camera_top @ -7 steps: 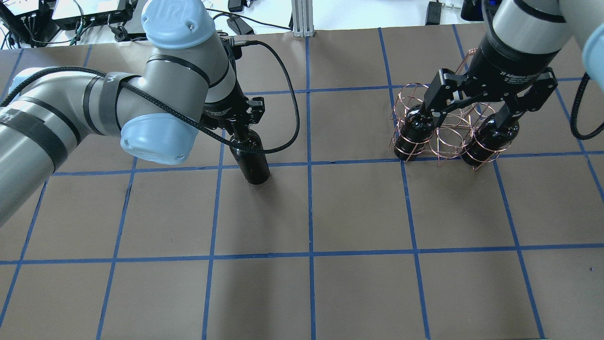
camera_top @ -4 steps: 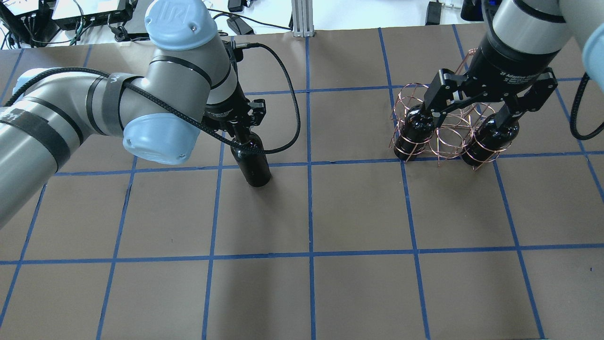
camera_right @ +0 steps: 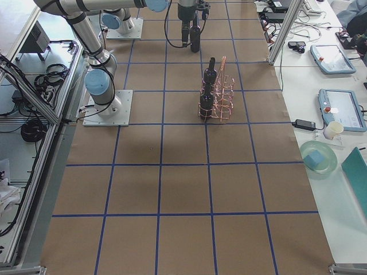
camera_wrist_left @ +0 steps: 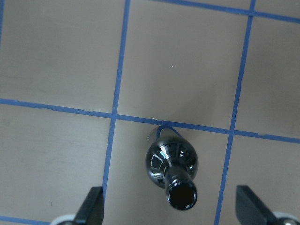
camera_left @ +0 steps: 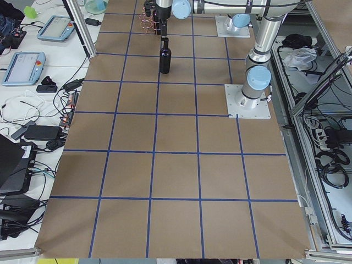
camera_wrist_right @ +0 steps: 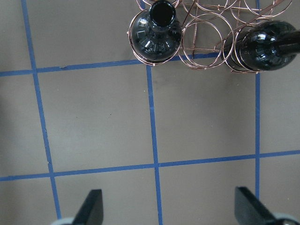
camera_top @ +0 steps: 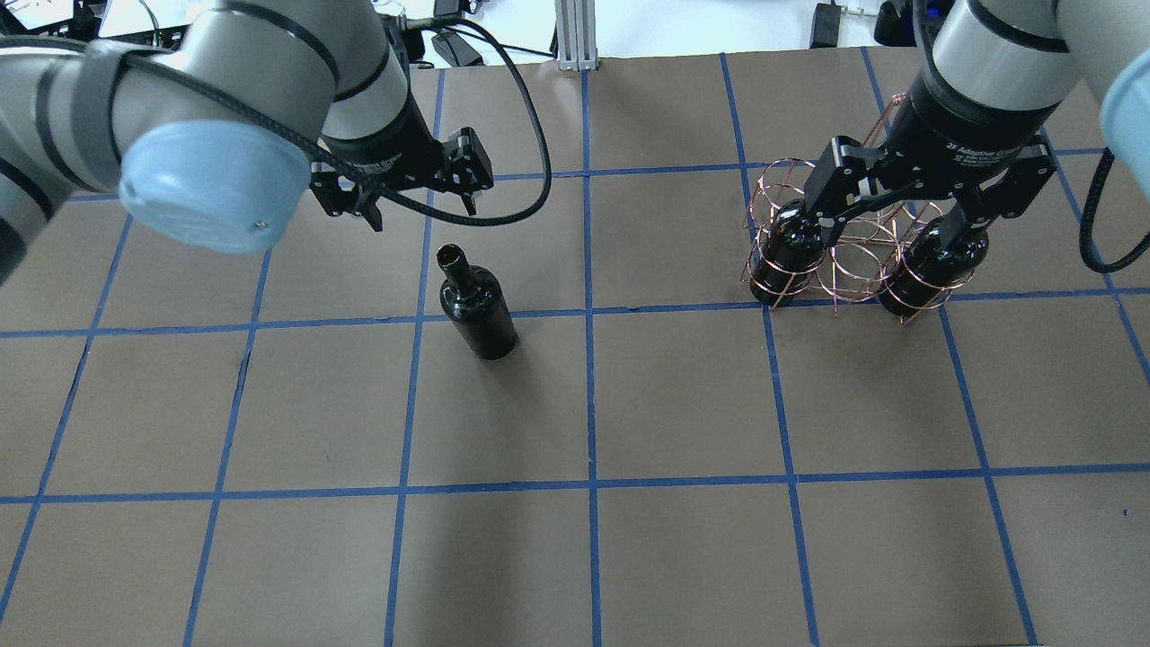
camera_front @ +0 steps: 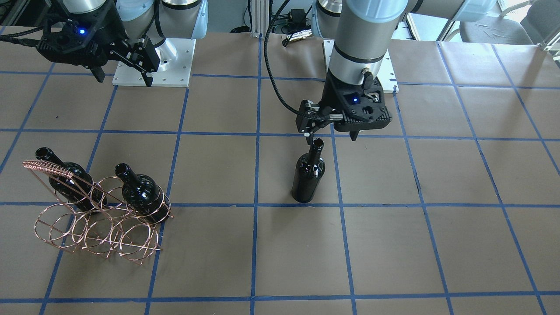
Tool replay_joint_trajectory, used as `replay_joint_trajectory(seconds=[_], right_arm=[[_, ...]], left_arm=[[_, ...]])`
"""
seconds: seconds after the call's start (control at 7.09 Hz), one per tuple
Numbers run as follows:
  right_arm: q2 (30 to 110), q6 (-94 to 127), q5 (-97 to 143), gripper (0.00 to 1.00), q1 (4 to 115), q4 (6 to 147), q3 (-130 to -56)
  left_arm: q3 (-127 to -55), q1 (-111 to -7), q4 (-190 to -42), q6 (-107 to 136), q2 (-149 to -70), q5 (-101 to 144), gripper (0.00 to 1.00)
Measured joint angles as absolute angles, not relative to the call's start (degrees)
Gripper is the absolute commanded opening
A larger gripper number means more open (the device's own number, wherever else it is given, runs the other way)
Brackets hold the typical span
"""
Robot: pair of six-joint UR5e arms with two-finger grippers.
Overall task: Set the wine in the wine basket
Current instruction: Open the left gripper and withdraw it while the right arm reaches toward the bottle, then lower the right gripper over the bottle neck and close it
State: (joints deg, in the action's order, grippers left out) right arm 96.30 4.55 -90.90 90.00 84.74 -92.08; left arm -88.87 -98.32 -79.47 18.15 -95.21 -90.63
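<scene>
A glossy black wine bottle [camera_top: 478, 310] stands upright and free on the table, left of centre; it also shows in the front view [camera_front: 308, 175] and the left wrist view [camera_wrist_left: 172, 161]. My left gripper [camera_top: 404, 193] is open and empty, raised above the bottle's mouth and a little behind it [camera_front: 331, 136] [camera_wrist_left: 168, 189]. The copper wire wine basket [camera_top: 853, 261] [camera_front: 96, 223] [camera_wrist_right: 206, 28] stands at the right with two black bottles [camera_top: 791, 247] [camera_top: 934, 261] in its slots. My right gripper [camera_top: 898, 211] [camera_front: 122, 76] [camera_wrist_right: 168, 192] is open and empty, high above the basket's robot-side edge.
The table is brown paper with a grid of blue tape lines [camera_top: 588, 314]. The arms' white base plates [camera_front: 153, 65] are at the robot side. A bench with tablets [camera_left: 22, 66] and a bowl [camera_right: 318, 157] runs along the table side opposite the robot.
My left gripper has let go of the bottle's neck, opened and risen back away from it. The bottle now stands alone. The right gripper and basket have barely moved.
</scene>
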Motion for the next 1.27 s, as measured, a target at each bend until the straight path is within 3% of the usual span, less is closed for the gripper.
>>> replay_joint_trajectory(seconds=[0.28, 0.71, 1.27], right_arm=[[94.82, 12.05, -90.94, 0.99, 96.13, 86.90, -91.74], [85.34, 27.47, -90.94, 0.99, 111.38, 96.24, -88.14], [74.92, 42.01, -89.02, 0.99, 122.51, 101.24, -81.25]], left_arm=[[-84.81, -91.09, -81.84, 12.54, -94.88, -90.63, 1.00], [-84.23, -81.16, -82.53, 4.53, -94.11, -91.05, 1.00], [-85.05, -78.89, -87.05, 3.62, -92.49, -95.35, 1.00]])
